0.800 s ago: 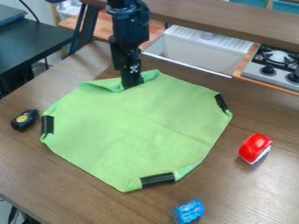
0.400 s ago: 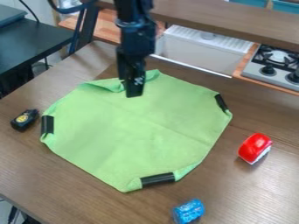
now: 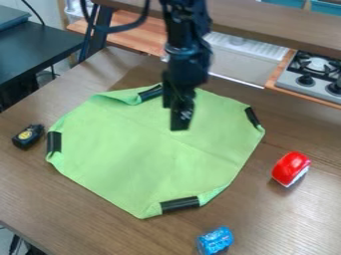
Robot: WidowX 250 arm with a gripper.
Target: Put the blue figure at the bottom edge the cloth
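Observation:
My gripper (image 3: 180,127) hangs above the upper middle part of the green cloth (image 3: 146,154), coming from the top edge; how its fingers stand cannot be made out. The cloth lies spread on the table, its corners folded in with black strips on them. Close to the bottom edge of the view, below and right of the cloth's lower corner, the blue figure (image 3: 215,240) rests on the bare wood, apart from the cloth.
A red toy (image 3: 290,169) sits right of the cloth, and a small black object with a yellow disc (image 3: 28,136) lies to its left. Behind the table are a white sink (image 3: 233,60) and a stove (image 3: 313,74).
The gripper has moved from the cloth's far folded corner to the right and toward the camera, uncovering the black strip there. Cloth and blue figure stay in place.

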